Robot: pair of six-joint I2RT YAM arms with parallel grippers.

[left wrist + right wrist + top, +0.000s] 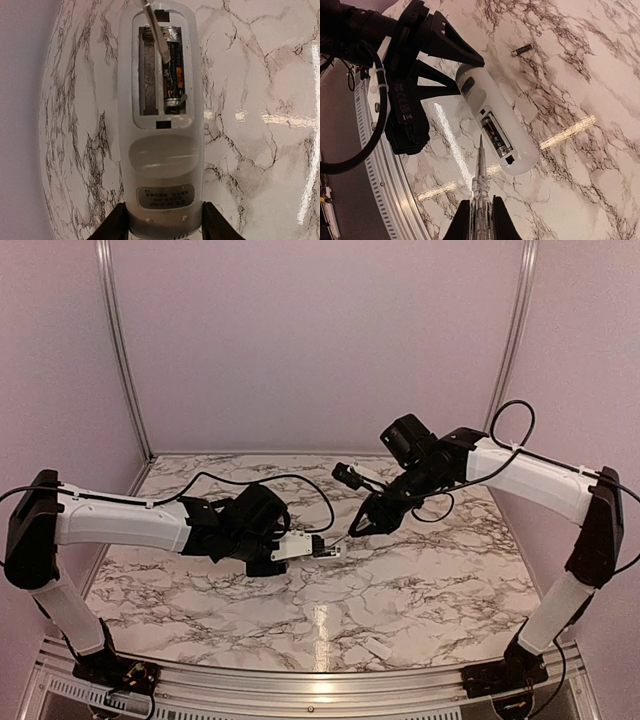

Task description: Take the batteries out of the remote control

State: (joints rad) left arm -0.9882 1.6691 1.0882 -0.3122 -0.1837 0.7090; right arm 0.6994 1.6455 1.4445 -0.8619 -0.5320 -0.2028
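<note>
The left gripper (162,222) is clamped on the remote control (161,165), its 2 dark fingers (114,226) pressing the long sides of the button end, so the white bar is held above the marble table (430,590) near its middle. The remote's back faces up and the battery bay is uncovered. 1 seated battery (173,75), dark with a silvery end, lies in the right-hand slot as the left wrist camera sees it, while the slot beside it shows only bare metal and a spring. The right gripper (480,220) is closed on the silvery tool (479,182), a thin pointed stick that runs straight out from between its jaws toward the open bay. In the left wrist view the tool's tip crosses the upper end of the seated battery, but whether it touches cannot be told. 1 loose battery (521,50) lies flat on the marble, well apart from the remote on the side away from the right gripper. A small white cover piece (378,648) rests on the table near the front edge, between the 2 arm bases.
</note>
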